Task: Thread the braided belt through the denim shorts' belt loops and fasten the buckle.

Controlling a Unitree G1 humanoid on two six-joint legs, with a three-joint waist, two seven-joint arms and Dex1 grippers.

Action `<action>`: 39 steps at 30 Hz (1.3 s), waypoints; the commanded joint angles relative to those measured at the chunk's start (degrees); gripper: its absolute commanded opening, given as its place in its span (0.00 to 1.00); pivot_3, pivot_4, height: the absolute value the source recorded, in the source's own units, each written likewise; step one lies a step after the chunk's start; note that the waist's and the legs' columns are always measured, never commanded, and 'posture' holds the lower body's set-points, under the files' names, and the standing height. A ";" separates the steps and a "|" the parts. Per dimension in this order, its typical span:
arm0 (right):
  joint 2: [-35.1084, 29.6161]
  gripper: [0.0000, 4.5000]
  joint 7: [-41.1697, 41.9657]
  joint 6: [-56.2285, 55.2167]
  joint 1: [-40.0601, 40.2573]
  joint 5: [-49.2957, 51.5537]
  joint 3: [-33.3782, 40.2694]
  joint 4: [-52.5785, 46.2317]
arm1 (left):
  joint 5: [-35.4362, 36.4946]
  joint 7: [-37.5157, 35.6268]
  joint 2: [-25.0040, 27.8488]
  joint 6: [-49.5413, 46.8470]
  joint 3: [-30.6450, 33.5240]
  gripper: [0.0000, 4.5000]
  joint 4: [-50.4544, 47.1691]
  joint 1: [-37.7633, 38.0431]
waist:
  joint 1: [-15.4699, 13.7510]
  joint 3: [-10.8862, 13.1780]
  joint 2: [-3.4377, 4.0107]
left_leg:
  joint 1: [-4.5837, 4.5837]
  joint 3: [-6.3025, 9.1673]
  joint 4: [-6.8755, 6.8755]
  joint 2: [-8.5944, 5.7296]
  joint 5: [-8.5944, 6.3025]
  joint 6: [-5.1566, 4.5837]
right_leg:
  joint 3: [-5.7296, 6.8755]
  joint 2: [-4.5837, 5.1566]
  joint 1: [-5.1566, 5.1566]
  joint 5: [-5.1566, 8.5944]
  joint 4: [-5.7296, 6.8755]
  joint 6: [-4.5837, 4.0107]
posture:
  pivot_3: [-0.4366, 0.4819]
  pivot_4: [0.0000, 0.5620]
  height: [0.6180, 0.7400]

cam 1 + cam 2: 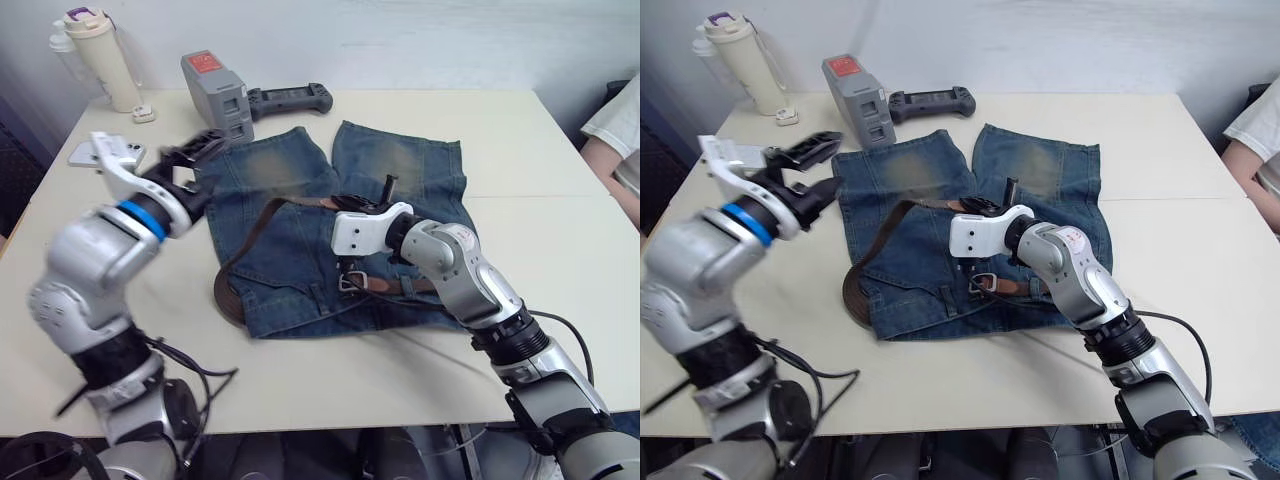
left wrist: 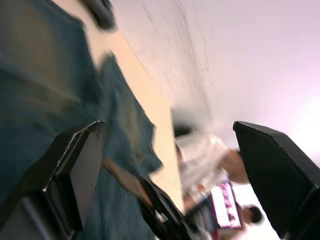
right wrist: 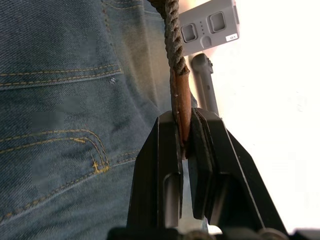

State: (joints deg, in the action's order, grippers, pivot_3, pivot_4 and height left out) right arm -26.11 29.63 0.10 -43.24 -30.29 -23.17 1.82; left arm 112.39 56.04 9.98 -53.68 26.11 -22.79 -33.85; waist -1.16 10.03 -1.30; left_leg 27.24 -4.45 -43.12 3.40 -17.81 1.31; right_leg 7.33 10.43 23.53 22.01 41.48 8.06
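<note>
- My right gripper (image 3: 184, 131) has its jaws clamped on the braided belt (image 1: 258, 222), at its dark leather tip.
- My left gripper (image 1: 805, 168) hangs with jaws spread, empty, above the denim shorts (image 1: 910, 180) on the counter (image 1: 1200, 250).
- The belt loops around the waistband's left end; the buckle (image 1: 349, 283) lies unfastened, so fastening remains.

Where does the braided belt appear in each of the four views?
Left eye view: the braided belt curls in a loop at the edge of the denim shorts.
Right eye view: the same loop.
Left wrist view: a blurred brown strip, probably the belt.
Right wrist view: its end is pinched in the right claw.
Shared landmark: the denim shorts.
</note>
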 commanded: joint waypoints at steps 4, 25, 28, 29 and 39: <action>0.41 0.00 -0.77 -0.67 -1.22 -0.02 1.90 -1.33 | 0.61 -4.69 3.11 2.44 -6.20 0.99 -5.66 7.98 | 1.08 0.00 0.04 | -0.07 -0.03 0.10 0.18 0.08 0.13 | 0.01 -0.13 0.07 0.03 0.05 -0.06 | 0.48 0.27 0.38; 0.02 0.00 -0.14 -6.72 2.63 2.54 3.26 -9.36 | 0.61 15.62 -12.39 13.98 0.86 0.99 -1.19 1.93 | -0.14 0.01 0.03 | -0.03 -0.01 0.05 0.18 0.06 0.09 | 0.08 -0.14 0.01 0.03 -0.05 -0.05 | 0.48 0.27 0.38; -0.14 0.00 -0.08 -6.92 2.88 2.36 3.17 -9.26 | 0.61 15.59 -12.27 13.32 1.22 0.99 -0.98 1.81 | -0.20 0.01 0.02 | -0.02 -0.01 0.05 0.16 0.06 0.09 | 0.08 -0.13 0.00 0.03 -0.07 -0.05 | 0.48 0.27 0.38; -0.18 0.00 -0.04 -7.01 2.93 2.37 3.19 -9.24 | 0.61 15.53 -12.18 13.16 1.49 0.99 -0.87 1.80 | -0.24 0.01 0.02 | -0.02 -0.01 0.04 0.16 0.06 0.09 | 0.08 -0.13 -0.01 0.03 -0.07 -0.05 | 0.48 0.27 0.38; -0.20 0.00 0.40 -6.92 3.39 2.51 3.48 -9.79 | 0.61 14.37 -12.03 10.31 1.73 0.45 1.97 1.16 | -0.22 0.01 0.02 | -0.02 0.00 0.06 0.16 0.06 0.09 | 0.09 -0.14 0.00 0.03 -0.07 -0.05 | 0.48 0.27 0.38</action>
State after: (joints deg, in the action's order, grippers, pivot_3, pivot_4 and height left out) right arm -26.23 30.34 -6.23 -39.87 -28.47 -21.87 -4.84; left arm 112.38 71.40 -1.99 -42.72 28.04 -20.00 -31.37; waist -1.37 10.04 -1.28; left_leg 27.22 -4.46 -43.07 3.56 -17.75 1.41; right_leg 7.42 10.29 23.53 22.04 41.40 8.01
